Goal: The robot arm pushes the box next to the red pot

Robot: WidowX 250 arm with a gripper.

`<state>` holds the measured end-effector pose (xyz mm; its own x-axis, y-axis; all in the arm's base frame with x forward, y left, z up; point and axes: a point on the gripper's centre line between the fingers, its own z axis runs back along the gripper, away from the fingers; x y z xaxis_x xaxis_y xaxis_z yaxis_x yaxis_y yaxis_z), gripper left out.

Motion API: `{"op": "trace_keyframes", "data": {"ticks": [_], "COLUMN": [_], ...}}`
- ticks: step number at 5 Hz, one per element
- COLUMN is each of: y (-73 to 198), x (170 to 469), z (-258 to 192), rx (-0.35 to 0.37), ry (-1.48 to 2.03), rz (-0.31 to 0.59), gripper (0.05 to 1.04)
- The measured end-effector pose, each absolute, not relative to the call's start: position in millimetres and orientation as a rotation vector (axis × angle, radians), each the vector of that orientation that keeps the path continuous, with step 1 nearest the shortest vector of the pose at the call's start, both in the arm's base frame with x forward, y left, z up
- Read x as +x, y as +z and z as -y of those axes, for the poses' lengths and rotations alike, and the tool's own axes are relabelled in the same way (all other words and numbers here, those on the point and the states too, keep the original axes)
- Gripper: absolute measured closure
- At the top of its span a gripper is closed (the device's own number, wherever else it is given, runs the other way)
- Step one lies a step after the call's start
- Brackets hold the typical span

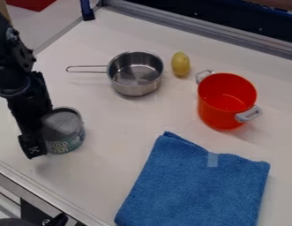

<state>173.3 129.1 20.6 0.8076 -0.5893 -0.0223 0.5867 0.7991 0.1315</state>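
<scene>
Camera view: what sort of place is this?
Probably a robot test bench: a white work surface edged by metal rails, with the robot arm beside the tin can.

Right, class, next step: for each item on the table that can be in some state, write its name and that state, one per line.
Tin can: upright; whether opened, I cannot tell
Red pot: upright, lid off
Metal saucepan: upright, lid off
Blue towel: folded, spread flat
Yellow oval object: whole
</scene>
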Motion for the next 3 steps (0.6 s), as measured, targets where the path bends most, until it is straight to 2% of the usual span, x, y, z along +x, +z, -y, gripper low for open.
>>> {"op": "trace_keyframes", "data": {"ticks": [1, 3], "y": [17.2, 19.2], "x": [177.4, 194.4], "z": [-114.7, -81.4], "rx": [0.068, 0.011], "ry": [-0.636, -0.603], "rz": [-0.007, 0.027], "gripper": [0.083, 0.083]}}
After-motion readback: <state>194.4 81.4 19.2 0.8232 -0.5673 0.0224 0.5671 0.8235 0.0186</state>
